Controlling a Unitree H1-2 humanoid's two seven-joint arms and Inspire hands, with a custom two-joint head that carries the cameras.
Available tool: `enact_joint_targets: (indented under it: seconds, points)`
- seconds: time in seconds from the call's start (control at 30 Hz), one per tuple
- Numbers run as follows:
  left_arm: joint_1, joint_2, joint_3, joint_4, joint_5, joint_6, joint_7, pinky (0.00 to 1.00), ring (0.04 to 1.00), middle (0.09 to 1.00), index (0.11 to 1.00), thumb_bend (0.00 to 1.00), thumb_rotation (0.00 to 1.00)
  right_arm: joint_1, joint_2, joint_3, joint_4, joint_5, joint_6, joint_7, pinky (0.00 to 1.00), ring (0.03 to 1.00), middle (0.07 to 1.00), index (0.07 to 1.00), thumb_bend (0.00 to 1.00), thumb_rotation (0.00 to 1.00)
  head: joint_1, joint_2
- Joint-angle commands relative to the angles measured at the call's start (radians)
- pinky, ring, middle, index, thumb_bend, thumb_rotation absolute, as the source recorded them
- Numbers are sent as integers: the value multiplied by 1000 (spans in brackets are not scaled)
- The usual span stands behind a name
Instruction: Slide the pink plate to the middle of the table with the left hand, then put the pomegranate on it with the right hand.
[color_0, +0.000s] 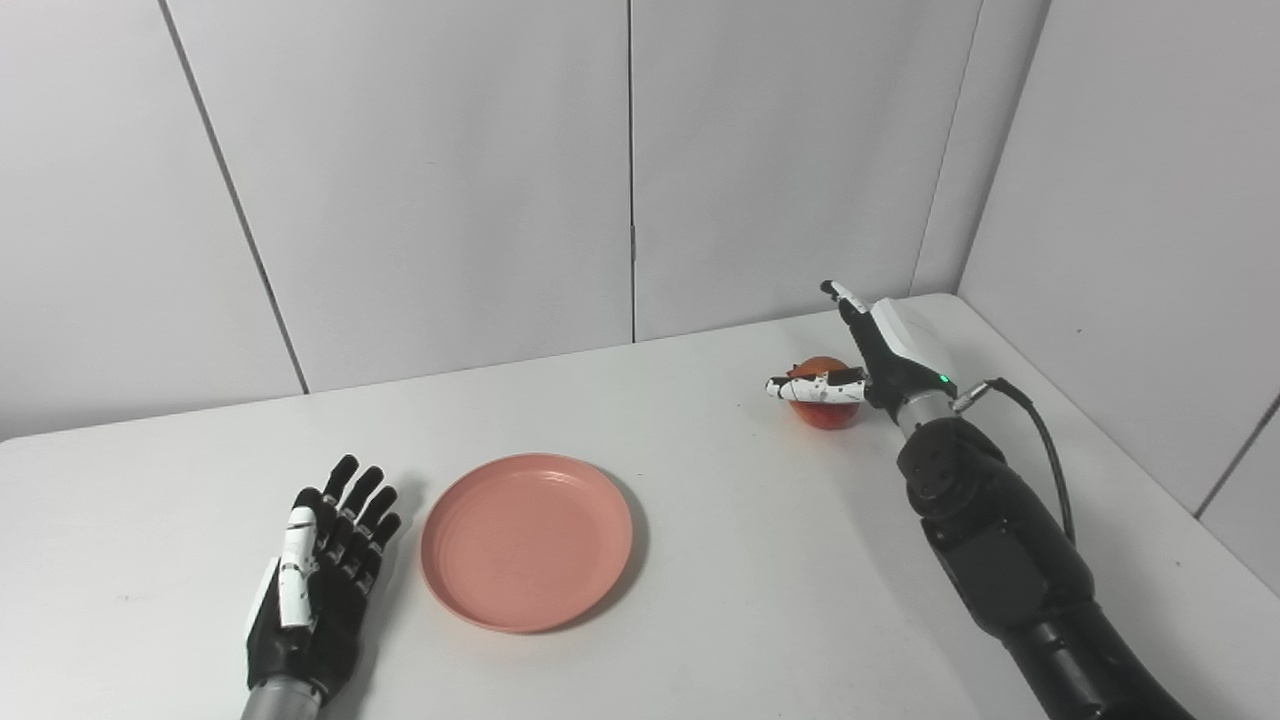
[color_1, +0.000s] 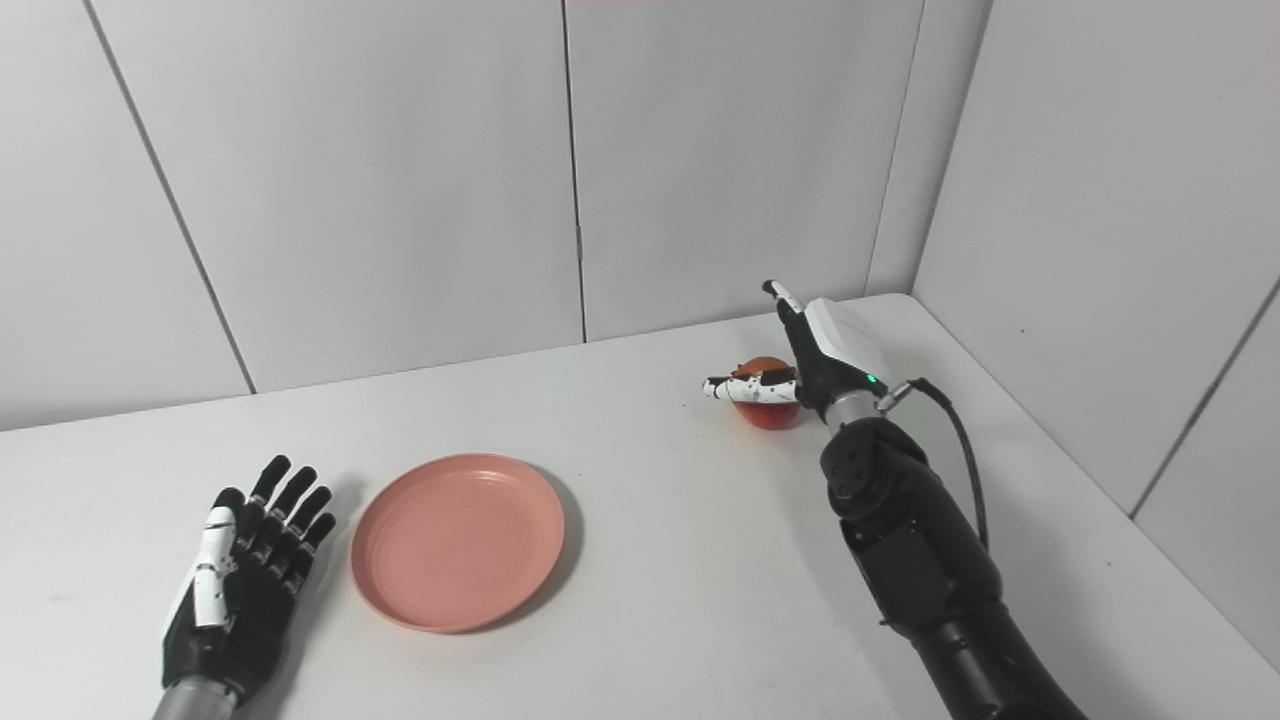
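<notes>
Left eye view shows the pink plate (color_0: 527, 540) lying flat on the white table (color_0: 720, 520), low in the frame and a little left of centre. Just to its left, the left hand (color_0: 320, 570) rests palm-up with its fingers spread and nothing in it, close to the plate's rim but not touching. Toward the right of the frame, the pomegranate (color_0: 826, 404) sits on the table, well apart from the plate. The right hand (color_0: 868, 362) is at the fruit, thumb across its front and fingers pointing up behind it, not closed around it.
</notes>
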Motion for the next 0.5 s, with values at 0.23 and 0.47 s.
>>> enact_joint_targets:
  seconds: [0.23, 0.47]
  points:
    - [5, 9, 2, 6, 10, 18, 4, 974, 951, 956, 950, 389, 1000, -73, -35, 1, 35, 7, 49, 15, 762, 892, 939, 949, 1000, 497, 1, 2]
    - [5, 10, 2, 8, 8, 14, -4, 974, 953, 957, 948, 391, 1000, -85, -34, 11, 80, 16, 40, 14, 774, 896, 939, 946, 1000, 476, 2, 3]
